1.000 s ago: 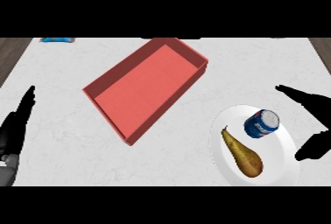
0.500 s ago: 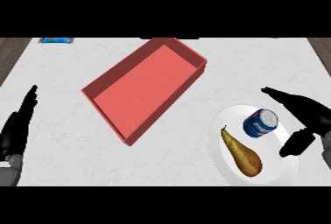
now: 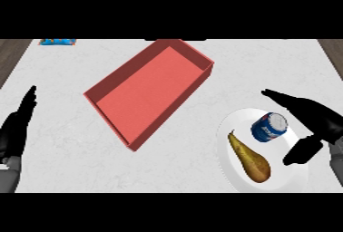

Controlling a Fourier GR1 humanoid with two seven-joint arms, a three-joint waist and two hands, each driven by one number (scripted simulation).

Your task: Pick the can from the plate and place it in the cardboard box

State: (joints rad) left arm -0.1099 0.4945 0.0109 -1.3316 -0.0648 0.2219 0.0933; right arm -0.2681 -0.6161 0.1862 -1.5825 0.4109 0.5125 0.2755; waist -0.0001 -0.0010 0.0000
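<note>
1. Two hands are in view; my left hand (image 3: 17, 127) rests at the counter's left edge, fingers straight and pointing up, holding nothing.
2. A small blue packet (image 3: 57, 41) lies at the far left corner of the white marbled counter (image 3: 67, 158).
3. The red box (image 3: 150, 88) sits near the middle, shallow, set diagonally, nothing inside it.
4. The white plate (image 3: 231, 136) lies to the right of the box, apart from it.
5. A brown pear (image 3: 250, 159) lies on the plate's near left part.
6. The blue and white can (image 3: 269, 127) stands upright on the plate, just beyond the pear.
7. My right hand (image 3: 315, 120) is spread open beside the can, fingers reaching past its far side and thumb below; it grips nothing.
</note>
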